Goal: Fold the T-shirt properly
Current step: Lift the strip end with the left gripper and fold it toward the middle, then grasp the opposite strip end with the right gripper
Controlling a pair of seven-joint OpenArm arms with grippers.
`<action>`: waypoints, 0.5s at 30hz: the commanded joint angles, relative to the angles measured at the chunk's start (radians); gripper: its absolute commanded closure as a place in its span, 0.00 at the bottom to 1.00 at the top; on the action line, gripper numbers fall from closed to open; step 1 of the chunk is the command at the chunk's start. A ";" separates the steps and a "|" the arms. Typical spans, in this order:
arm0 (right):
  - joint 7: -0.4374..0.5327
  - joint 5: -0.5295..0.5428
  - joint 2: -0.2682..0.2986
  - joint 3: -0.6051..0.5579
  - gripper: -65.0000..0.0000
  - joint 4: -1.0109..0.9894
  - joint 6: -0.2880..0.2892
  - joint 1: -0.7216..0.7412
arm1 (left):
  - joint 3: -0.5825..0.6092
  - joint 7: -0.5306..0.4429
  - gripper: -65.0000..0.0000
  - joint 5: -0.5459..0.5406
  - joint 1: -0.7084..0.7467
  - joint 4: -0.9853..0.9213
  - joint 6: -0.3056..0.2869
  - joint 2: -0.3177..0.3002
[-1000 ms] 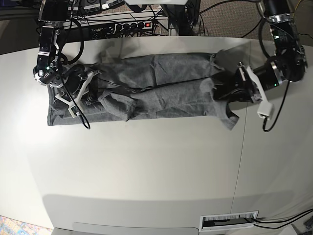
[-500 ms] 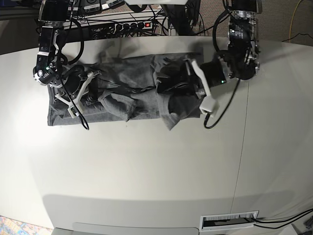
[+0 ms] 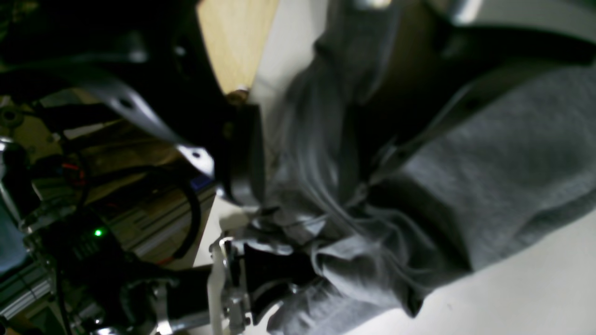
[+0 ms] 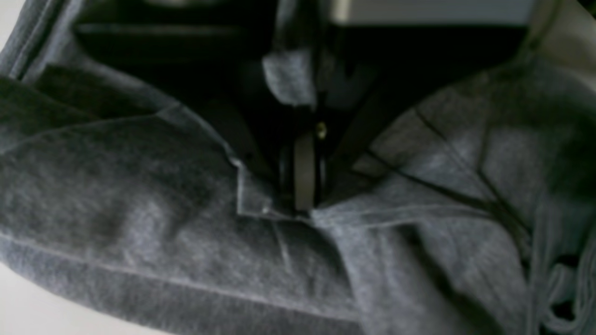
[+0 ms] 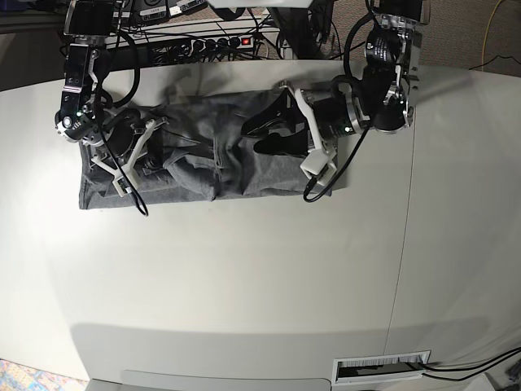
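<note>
The left gripper is stretched out sideways from its arm, with its two fingers spread wide apart. The right gripper points down and sideways, and its fingers are pressed tight together.

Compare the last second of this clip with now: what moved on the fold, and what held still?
The left gripper carried the T-shirt's free end across toward the middle, laying it over the rest, and its jaws now stand spread with the cloth lying beneath them, apparently let go. The right gripper stayed shut on the other end of the shirt, in the same spot.
</note>
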 commanded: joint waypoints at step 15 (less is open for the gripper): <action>-0.078 -0.014 0.014 0.004 1.00 0.007 -0.002 0.000 | -0.044 -0.016 1.00 0.246 -0.074 0.009 -0.012 -0.154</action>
